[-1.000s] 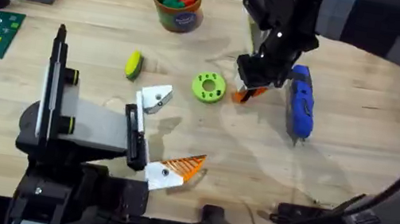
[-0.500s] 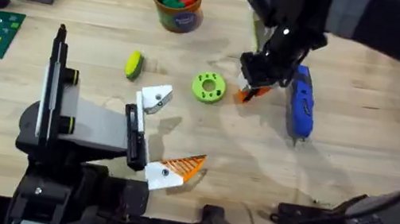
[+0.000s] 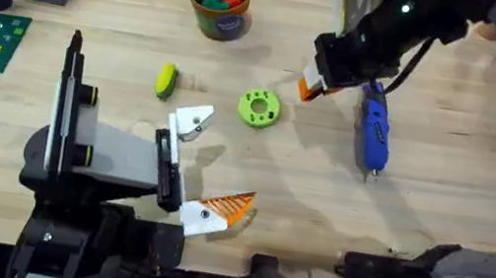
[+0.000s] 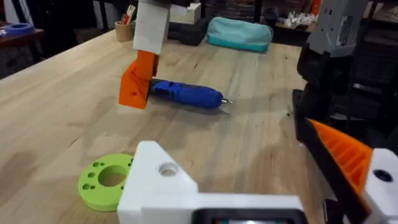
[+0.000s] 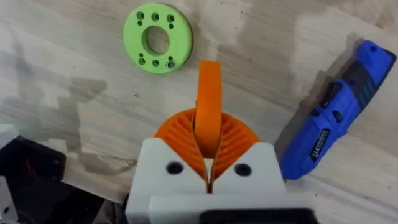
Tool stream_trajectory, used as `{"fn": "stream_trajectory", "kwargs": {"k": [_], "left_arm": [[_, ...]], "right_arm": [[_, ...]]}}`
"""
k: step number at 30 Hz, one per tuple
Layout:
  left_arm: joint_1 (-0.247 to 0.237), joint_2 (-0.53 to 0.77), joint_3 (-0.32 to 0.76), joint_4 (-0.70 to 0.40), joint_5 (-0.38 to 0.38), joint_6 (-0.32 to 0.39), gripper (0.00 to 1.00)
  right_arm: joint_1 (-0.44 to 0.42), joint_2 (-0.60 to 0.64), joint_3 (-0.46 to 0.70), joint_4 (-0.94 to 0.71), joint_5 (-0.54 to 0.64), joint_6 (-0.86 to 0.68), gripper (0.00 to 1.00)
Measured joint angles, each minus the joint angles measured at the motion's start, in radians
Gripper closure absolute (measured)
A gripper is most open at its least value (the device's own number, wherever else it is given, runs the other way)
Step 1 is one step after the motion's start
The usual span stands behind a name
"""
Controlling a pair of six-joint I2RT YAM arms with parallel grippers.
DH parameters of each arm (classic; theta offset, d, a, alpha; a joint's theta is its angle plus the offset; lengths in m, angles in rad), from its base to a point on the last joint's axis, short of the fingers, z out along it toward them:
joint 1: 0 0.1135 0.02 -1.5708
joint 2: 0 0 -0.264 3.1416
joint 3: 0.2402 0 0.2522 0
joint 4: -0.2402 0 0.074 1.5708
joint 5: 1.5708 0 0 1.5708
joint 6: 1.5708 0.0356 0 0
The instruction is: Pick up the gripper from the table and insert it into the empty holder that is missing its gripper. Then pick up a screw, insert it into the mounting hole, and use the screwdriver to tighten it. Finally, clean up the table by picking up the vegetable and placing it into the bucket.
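1. The right pincer is clamped on the gripper. In the right wrist view the orange ribbed pads press on the gripper from both sides, with its orange tip pointing out past them.
2. In the left wrist view the gripper hangs above the counter, orange end down, clear of the wood, just in front of the screwdriver.
3. The screwdriver lies flat just beside the right pincer, tip toward the near edge of the counter. Bare wood lies open to its right and toward the near edge.
4. The green disc lies between the vegetable and the held gripper, touching neither. A strip of bare wood separates disc and gripper.
5. The holder stands at the head of the left pincer, near the disc. A second orange-and-white finger sits at the pincer's near end.
6. The bucket stands at the far edge, well apart from the vegetable, with green and red items inside.
7. The left pincer is wide open.
8. Against the view a second earlier, the right pincer and the gripper have risen straight up, and their shadow has separated from them. All other items lie unchanged.
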Motion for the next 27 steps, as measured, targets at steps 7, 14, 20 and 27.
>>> {"fn": "stream_trajectory", "kwargs": {"k": [7,14,20,27], "left_arm": [[0.0,0.0,0.0,0.0,0.0,0.0,0.01],[0.0,0.0,0.0,0.0,0.0,0.0,0.01],[0.0,0.0,0.0,0.0,0.0,0.0,0.01],[0.0,0.0,0.0,0.0,0.0,0.0,0.01]], "right_arm": [[-0.002,-0.053,0.0,0.038,0.0,0.004,0.995],[-0.008,-0.147,0.001,0.125,-0.008,0.008,0.995],[-0.031,-0.178,-0.03,0.264,-0.144,0.008,0.995],[-0.128,-0.203,-0.228,0.547,-0.452,0.035,0.995]]}}
